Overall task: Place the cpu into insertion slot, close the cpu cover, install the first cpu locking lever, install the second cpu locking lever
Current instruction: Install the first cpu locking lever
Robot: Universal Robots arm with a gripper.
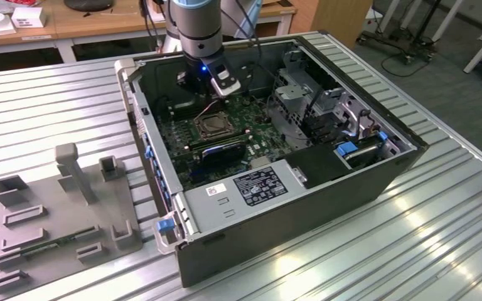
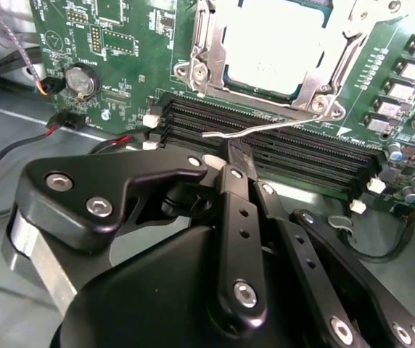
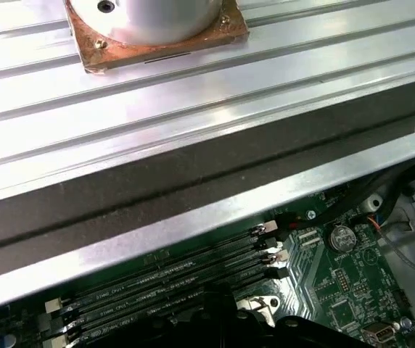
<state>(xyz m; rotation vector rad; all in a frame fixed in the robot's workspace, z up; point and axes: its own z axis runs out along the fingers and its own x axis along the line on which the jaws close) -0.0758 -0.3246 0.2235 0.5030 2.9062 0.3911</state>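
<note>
The chip (image 2: 265, 40) lay seated in the socket (image 2: 191, 71) on the green board (image 2: 120, 43). The cover (image 2: 347, 54) lay flat around the chip, framing its silvery top, so those two steps looked done.

A thin wire lever (image 2: 265, 127) stood free. It was hinged at one corner of the socket and slanted out over the memory slots (image 2: 280, 152) just beside the socket, not hooked down.

The gripper (image 2: 229, 156) hovered over those slots with its fingers (image 2: 238, 217) pressed together and nothing pinched between them. Its tip sat just beside the lever's free end. That pose probably served to push the wire with a narrow closed tip, since spread fingers would foul the slot latches.

Space around the socket was tight:
- The memory slots ran along one side, under the lever.
- A coin battery (image 2: 82, 80) and red and black wires (image 2: 70, 119) lay further off, beyond a socket corner.
- In the exterior view the arm reached down inside the open computer case (image 1: 291, 213), with a drive cage (image 1: 295, 100) standing to the exterior view's right of the socket.
- The case rested on a ribbed metal table (image 1: 57, 113).
</note>
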